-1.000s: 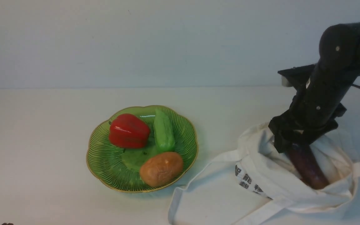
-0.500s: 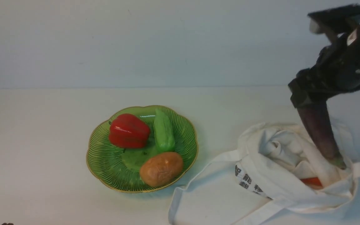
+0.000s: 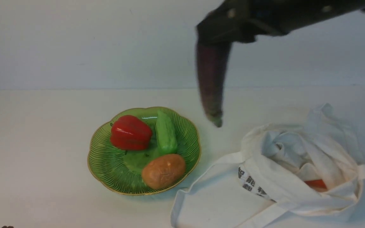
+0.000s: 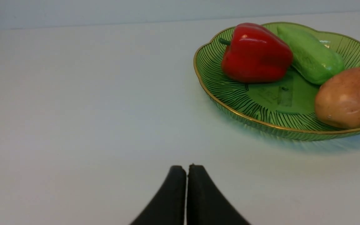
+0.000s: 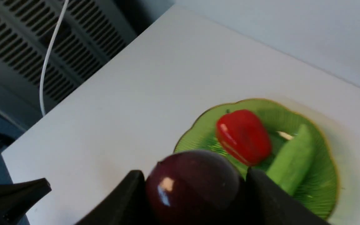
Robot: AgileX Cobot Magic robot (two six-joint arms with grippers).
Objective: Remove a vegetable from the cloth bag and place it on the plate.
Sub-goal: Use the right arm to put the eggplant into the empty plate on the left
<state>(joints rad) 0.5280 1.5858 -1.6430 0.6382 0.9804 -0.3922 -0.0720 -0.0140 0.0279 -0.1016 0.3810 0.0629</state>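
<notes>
The eggplant [image 3: 211,79] is out of the bag [image 3: 284,164], hanging stem-down from the right gripper [image 3: 214,38], which clamps its top end, in the air between bag and plate [image 3: 106,164]. Lowering and letting go are left. The left gripper [image 4: 186,170] rests closed, empty.

eggplant [image 3: 211,79] now clear of bag [image 3: 284,180]

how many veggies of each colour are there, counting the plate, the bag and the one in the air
red: 1, pepper
green: 1, cucumber
brown: 1, potato
purple: 1, eggplant
orange: 1, piece in the cloth bag
total: 5
</notes>
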